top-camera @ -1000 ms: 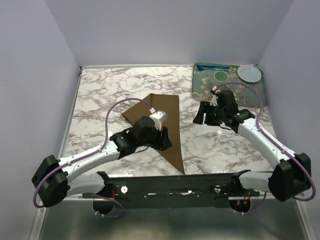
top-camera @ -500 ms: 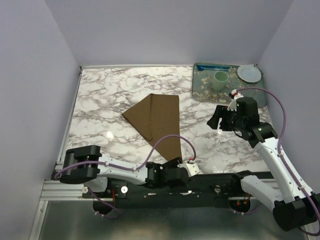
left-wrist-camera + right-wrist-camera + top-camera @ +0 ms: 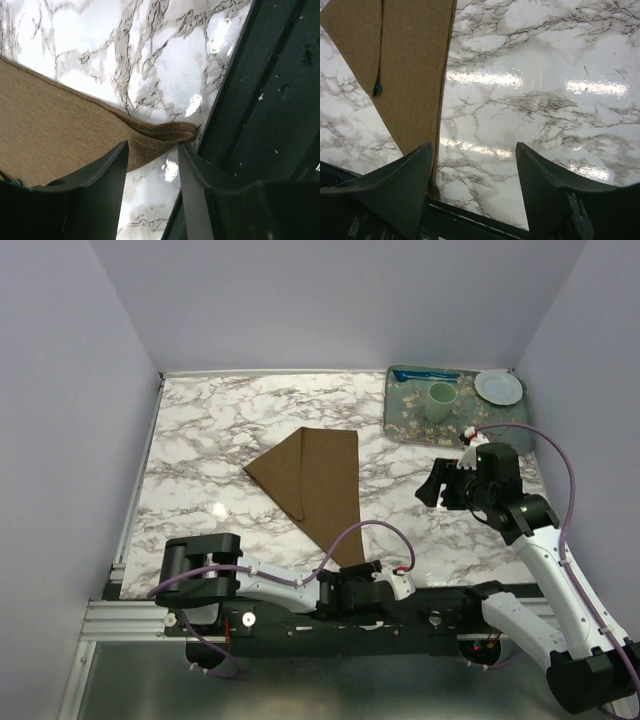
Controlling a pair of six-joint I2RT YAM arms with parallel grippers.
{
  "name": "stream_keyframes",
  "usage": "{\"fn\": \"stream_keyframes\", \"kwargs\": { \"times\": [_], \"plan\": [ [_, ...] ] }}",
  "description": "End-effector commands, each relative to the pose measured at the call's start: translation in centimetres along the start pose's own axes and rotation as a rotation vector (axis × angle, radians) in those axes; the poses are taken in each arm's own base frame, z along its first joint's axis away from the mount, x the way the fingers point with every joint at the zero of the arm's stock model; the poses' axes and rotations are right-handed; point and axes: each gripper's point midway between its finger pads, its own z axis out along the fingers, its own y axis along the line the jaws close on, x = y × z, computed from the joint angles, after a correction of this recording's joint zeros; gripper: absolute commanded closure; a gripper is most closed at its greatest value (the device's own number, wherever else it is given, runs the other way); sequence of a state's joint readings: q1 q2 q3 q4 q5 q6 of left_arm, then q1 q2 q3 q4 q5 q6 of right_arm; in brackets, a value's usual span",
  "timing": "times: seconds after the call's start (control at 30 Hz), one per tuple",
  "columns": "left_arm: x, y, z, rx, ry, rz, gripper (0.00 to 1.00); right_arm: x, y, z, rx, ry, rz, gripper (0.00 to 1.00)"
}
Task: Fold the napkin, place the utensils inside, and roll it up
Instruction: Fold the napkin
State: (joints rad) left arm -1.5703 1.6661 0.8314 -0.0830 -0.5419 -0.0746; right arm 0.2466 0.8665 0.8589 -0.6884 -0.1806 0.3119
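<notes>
Napkin (image 3: 318,480) on table (image 3: 215,425) centre; tray (image 3: 403,418) far right, holding cup (image 3: 441,400).

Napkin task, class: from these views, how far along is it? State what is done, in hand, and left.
Done: the napkin lies folded into a long wedge, and a teal tip peeks from its fold. In hand: the left gripper has open jaws astride the napkin's near corner, not pinching it; the right gripper hovers open and empty. Left: placing the utensils, still on the tray, inside, and the rolling, since no roll shows.

A glossy white, grey-veined marble table (image 3: 220,430) carries a brown napkin (image 3: 315,480), folded into a long triangle, its narrow tip at the near edge. A patterned green tray (image 3: 405,425) sits in the far right corner.
</notes>
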Motion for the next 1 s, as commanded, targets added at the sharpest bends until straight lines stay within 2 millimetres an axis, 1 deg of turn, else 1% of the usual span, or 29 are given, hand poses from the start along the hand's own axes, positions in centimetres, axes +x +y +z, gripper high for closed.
{"fn": "stream_keyframes", "kwargs": {
  "times": [0.0, 0.1, 0.13, 0.17, 0.2, 0.23, 0.27, 0.33, 0.37, 0.4, 0.43, 0.47, 0.5, 0.53, 0.57, 0.6, 0.63, 0.67, 0.7, 0.73, 0.77, 0.83, 0.87, 0.9, 0.97],
  "plan": [
    [-0.5, -0.4, 0.9, 0.007, -0.021, -0.017, 0.5, 0.8, 0.1, -0.2, -0.018, 0.023, -0.007, 0.24],
    [-0.3, -0.2, 1.0, 0.014, -0.026, -0.037, 0.58, 0.5, 0.1, -0.2, -0.018, 0.021, -0.011, 0.24],
    [-0.3, -0.1, 1.0, 0.018, -0.026, -0.05, 0.67, 0.6, 0.2, -0.2, -0.02, 0.022, -0.009, 0.24],
    [-0.5, 0.5, 0.7, 0.01, -0.037, -0.071, 0.74, 0.7, 0.2, -0.1, -0.02, 0.03, -0.009, 0.24],
    [-1.2, 0.8, 0.6, 0.007, -0.065, -0.102, 0.82, 0.6, 0.3, 0.0, -0.025, 0.03, -0.008, 0.24],
    [-1.6, 1.2, 0.4, 0.009, -0.08, -0.143, 0.92, 0.6, 0.3, 0.1, -0.028, 0.032, -0.006, 0.24],
    [-2.3, 2.3, 0.0, 0.004, -0.114, -0.196, 0.94, 0.6, 0.4, 0.2, -0.03, 0.034, 0.0, 0.24],
    [-3.1, 3.2, -0.5, 0.042, -0.146, -0.29, 0.96, 0.5, 0.5, 0.7, -0.041, 0.046, 0.005, 0.24],
    [-4.0, 4.0, -1.4, 0.067, -0.191, -0.387, 0.96, 0.6, 0.6, 0.8, -0.046, 0.05, 0.009, 0.24],
    [-4.0, 6.3, -1.3, 0.05, -0.205, -0.474, 0.97, 0.5, 0.8, 1.2, -0.055, 0.061, 0.013, 0.24],
    [-4.4, 6.4, -1.8, 0.108, -0.226, -0.525, 0.97, 0.5, 0.9, 1.5, -0.059, 0.069, 0.017, 0.24],
    [-5.1, 7.9, -2.7, 0.118, -0.272, -0.62, 0.97, 0.4, 1.0, 1.7, -0.065, 0.074, 0.024, 0.24],
    [-5.2, 8.9, -3.0, 0.123, -0.286, -0.664, 0.97, 0.3, 1.4, 2.0, -0.085, 0.081, 0.026, 0.24],
    [-4.9, 10.6, -3.0, 0.131, -0.292, -0.729, 0.97, 0.2, 1.5, 2.5, -0.092, 0.096, 0.033, 0.24],
    [-5.2, 11.9, -3.7, 0.131, -0.317, -0.775, 0.98, 0.1, 1.7, 2.8, -0.104, 0.103, 0.034, 0.24],
    [-5.4, 12.6, -4.0, 0.15, -0.328, -0.842, 0.98, -0.2, 2.4, 3.1, -0.14, 0.099, 0.032, 0.24],
    [-4.9, 15.1, -4.0, 0.122, -0.343, -0.909, 1.0, -0.4, 2.6, 3.7, -0.153, 0.113, 0.037, 0.24],
    [-5.3, 15.5, -4.8, 0.167, -0.367, -0.941, 1.0, -0.6, 2.8, 4.0, -0.165, 0.119, 0.047, 0.24],
    [-5.2, 16.7, -5.1, 0.169, -0.379, -0.999, 1.0, -1.1, 3.3, 4.3, -0.188, 0.116, 0.044, 0.24],
    [-5.0, 17.6, -5.4, 0.164, -0.391, -1.026, 1.0, -1.3, 3.4, 4.6, -0.193, 0.124, 0.051, 0.22],
    [-4.5, 19.6, -5.9, 0.142, -0.412, -1.071, 1.0, -1.7, 3.6, 5.3, -0.197, 0.136, 0.053, 0.2],
    [-4.1, 21.3, -6.6, 0.128, -0.434, -1.137, 1.0, -2.2, 3.9, 5.9, -0.213, 0.146, 0.059, 0.16],
    [-3.0, 23.5, -6.9, 0.082, -0.45, -1.184, 1.0, -2.6, 4.1, 6.6, -0.217, 0.156, 0.064, 0.09],
    [-2.8, 23.8, -7.2, 0.099, -0.454, -1.208, 1.0, -2.9, 4.4, 6.8, -0.235, 0.156, 0.064, 0.0],
    [-1.8, 25.4, -7.4, 0.084, -0.456, -1.282, 1.0, -3.3, 4.6, 7.5, -0.248, 0.161, 0.072, 0.0]
  ]
}}
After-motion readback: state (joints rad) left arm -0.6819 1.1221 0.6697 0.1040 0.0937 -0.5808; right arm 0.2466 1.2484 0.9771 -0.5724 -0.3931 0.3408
